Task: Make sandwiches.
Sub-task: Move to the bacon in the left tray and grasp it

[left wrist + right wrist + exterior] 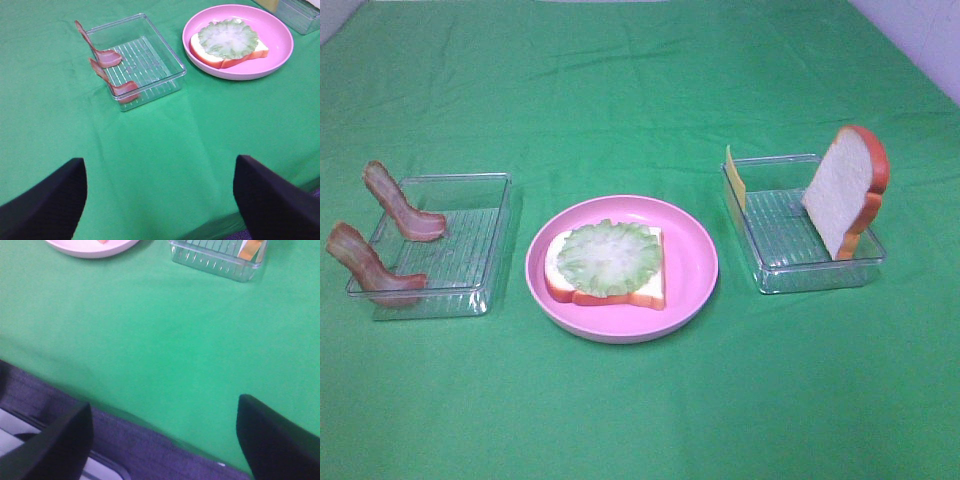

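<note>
A pink plate (695,255) sat in the middle of the green-covered desk (640,410). On it lay one bread slice (654,283), flat, with a lettuce leaf (610,257) spread on top of it and covering most of its white face.

To the left of the plate, just beside it but not touching, stood a clear tray (470,240). Two bacon strips (400,205) were in this tray. Each had its lower end on the ribbed floor and its upper end leaning up over the wall farthest from the plate.

To the right of the plate stood a second clear tray (785,240). A second bread slice (845,195) was propped nearly upright in it, at the end away from the plate. A yellow cheese slice (734,180) stood on edge at the end nearest the plate, probably leaning on that wall, though it showed only edge-on.

The left pincer (160,197) hung over bare cloth, nearer the desk's front edge than the plate was. Its fingers were spread wide with nothing between them. The right pincer (162,440) was likewise spread wide and empty, over the desk's front edge and well apart from the plate.
</note>
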Robot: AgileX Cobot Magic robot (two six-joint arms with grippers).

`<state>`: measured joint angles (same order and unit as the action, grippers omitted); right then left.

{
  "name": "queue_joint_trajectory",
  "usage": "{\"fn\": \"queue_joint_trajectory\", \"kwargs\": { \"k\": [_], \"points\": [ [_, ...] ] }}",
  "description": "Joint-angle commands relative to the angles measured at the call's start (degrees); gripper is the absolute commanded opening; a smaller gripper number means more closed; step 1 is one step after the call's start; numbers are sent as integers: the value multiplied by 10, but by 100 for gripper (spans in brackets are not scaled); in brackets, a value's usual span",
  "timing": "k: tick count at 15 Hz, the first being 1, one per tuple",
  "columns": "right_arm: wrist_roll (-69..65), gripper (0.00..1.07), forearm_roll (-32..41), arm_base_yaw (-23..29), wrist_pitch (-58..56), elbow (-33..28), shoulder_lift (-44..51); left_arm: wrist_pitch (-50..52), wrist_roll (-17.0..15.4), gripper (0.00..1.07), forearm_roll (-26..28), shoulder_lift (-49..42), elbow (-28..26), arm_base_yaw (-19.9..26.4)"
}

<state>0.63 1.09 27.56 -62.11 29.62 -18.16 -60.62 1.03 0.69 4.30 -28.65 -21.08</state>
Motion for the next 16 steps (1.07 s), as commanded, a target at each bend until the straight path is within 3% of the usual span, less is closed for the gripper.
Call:
{"fn": "queue_joint_trajectory", "kwargs": {
  "k": [1,5,6,7,8,9,10,11,13,15,16],
  "points": [
    [9,75,-5,-2,13,-5,64,7,0,76,5,-3,0,-2],
    [10,75,-1,-2,13,-7,195,29,-2,76,-10,0,-14,-2],
    [11,75,-1,-2,13,-8,189,72,-23,76,-45,34,-35,-2],
    [11,75,-1,-2,13,-8,189,72,-23,76,-45,34,-35,-2],
    [11,75,-1,-2,13,-8,189,83,-52,76,-76,68,-45,-2],
    [11,75,-1,-2,13,-8,189,87,-100,76,-111,147,-65,-2],
    [11,75,-1,-2,13,-8,189,85,-125,76,-130,202,-83,-2],
    [11,75,-1,-2,13,-8,189,85,-125,76,-130,202,-83,-2],
    [10,75,-1,-2,13,-8,189,85,-183,76,-136,386,-148,-2],
    [9,75,-1,-2,13,-8,189,53,-197,76,-138,547,-219,-2],
    [9,75,-1,-2,13,-8,189,53,-197,76,-138,547,-219,-2]
  ]
}}
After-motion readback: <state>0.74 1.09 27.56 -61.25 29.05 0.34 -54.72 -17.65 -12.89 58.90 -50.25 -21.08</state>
